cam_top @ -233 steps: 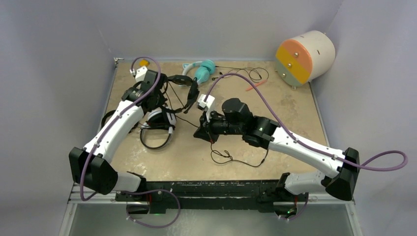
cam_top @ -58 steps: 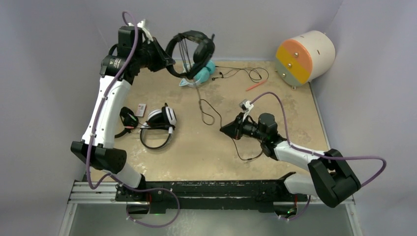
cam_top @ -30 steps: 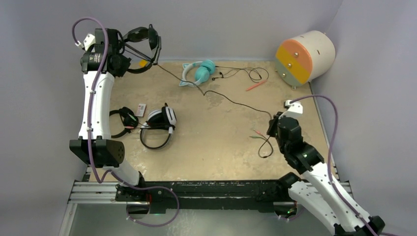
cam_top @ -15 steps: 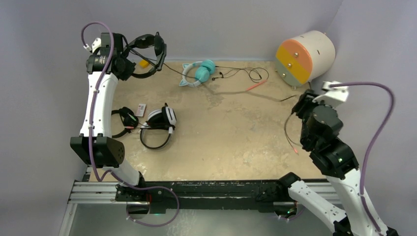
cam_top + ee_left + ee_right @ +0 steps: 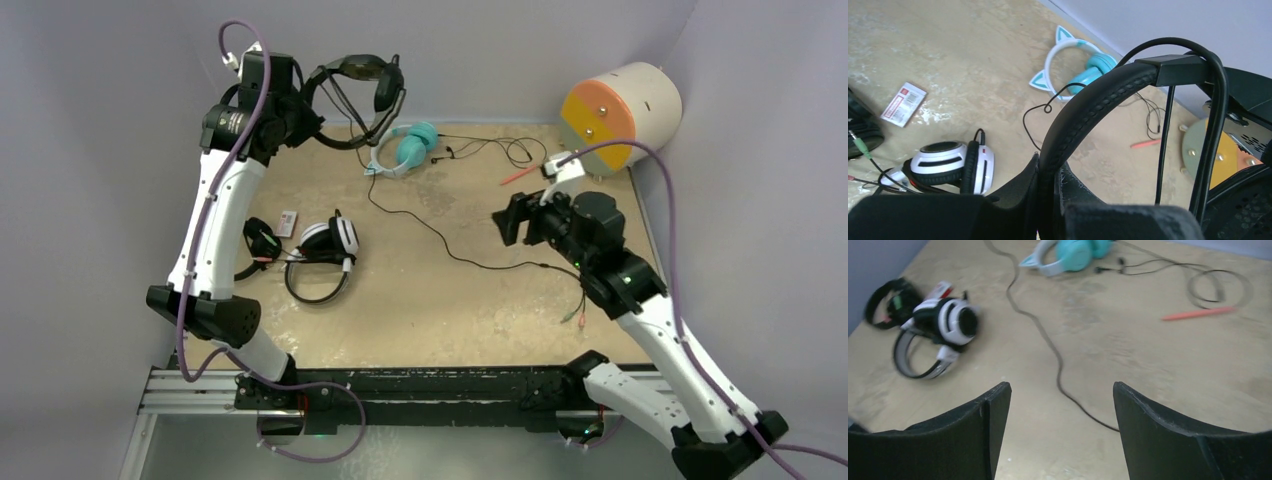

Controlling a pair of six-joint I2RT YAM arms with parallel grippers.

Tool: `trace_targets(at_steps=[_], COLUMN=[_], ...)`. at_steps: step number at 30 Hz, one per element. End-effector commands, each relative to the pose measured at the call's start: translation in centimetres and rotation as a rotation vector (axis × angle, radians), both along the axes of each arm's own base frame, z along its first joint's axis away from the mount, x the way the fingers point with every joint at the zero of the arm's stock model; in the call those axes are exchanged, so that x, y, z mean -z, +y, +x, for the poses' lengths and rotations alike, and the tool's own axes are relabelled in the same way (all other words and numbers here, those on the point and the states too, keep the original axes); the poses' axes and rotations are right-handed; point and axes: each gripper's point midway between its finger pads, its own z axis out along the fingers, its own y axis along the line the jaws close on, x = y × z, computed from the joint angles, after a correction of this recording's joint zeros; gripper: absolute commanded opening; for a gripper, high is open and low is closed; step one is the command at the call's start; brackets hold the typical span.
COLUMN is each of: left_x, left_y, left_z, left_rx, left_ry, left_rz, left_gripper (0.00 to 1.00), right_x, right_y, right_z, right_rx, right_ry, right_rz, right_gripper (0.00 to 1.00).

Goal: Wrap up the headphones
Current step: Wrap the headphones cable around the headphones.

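My left gripper (image 5: 312, 112) is raised over the table's far left and shut on the padded band of the all-black headphones (image 5: 362, 88). In the left wrist view that band (image 5: 1088, 107) is pinched between the fingers (image 5: 1030, 185). The thin black cable (image 5: 455, 255) hangs from these headphones and trails over the table to its plugs (image 5: 577, 317). My right gripper (image 5: 510, 226) hovers open above the cable (image 5: 1048, 347), holding nothing. Teal cat-ear headphones (image 5: 405, 148) lie at the back. White-and-black headphones (image 5: 327, 248) and a black pair with red accents (image 5: 255, 243) lie at the left.
A red pen-like stick (image 5: 520, 175) lies beside a coiled thin cable (image 5: 515, 150) at the back right. A cream drum with an orange and grey face (image 5: 618, 115) sits in the far right corner. A small card (image 5: 288, 222) lies near the left headphones.
My right gripper has opened and dropped the cable, then swung from the right edge back over the table. The left arm has carried the black headphones rightward; the cable now lies slack.
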Motion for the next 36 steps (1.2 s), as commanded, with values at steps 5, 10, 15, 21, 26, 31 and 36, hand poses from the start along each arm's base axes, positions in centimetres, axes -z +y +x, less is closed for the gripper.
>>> trace_targets(at_steps=[5, 10, 15, 21, 26, 31, 36], left_x=[-5.1, -6.0, -6.2, -5.3, -5.1, -5.0, -5.3], left_y=[-4.7, -6.8, -7.7, -7.8, -7.7, -7.6, -7.3], left_z=[-3.7, -5.7, -6.7, -7.3, -7.8, -8.4, -9.1], left_rx=[0.208, 0.309, 0.361, 0.379, 0.392, 0.407, 0.412], left_ry=[-0.131, -0.150, -0.149, -0.112, -0.096, -0.090, -0.097], left_rz=[-0.051, -0.098, -0.120, -0.115, -0.109, -0.097, -0.090], left_gripper=[0.00, 0.00, 0.00, 0.00, 0.00, 0.00, 0.00], right_x=[0.4, 0.9, 1.8, 4.4, 7.8, 10.5, 12.0], right_y=[11.7, 14.7, 17.8, 22.3, 26.9, 29.8, 30.9], right_z=[1.8, 4.4, 7.8, 11.4, 13.4, 16.2, 18.3], right_rx=[-0.517, -0.613, -0.682, -0.730, -0.767, -0.711, -0.615], right_ry=[-0.134, -0.199, -0.244, -0.257, -0.228, -0.204, -0.189], right_rz=[0.273, 0.322, 0.348, 0.339, 0.327, 0.275, 0.268], right_gripper=[0.91, 0.97, 0.95, 0.94, 0.94, 0.92, 0.79])
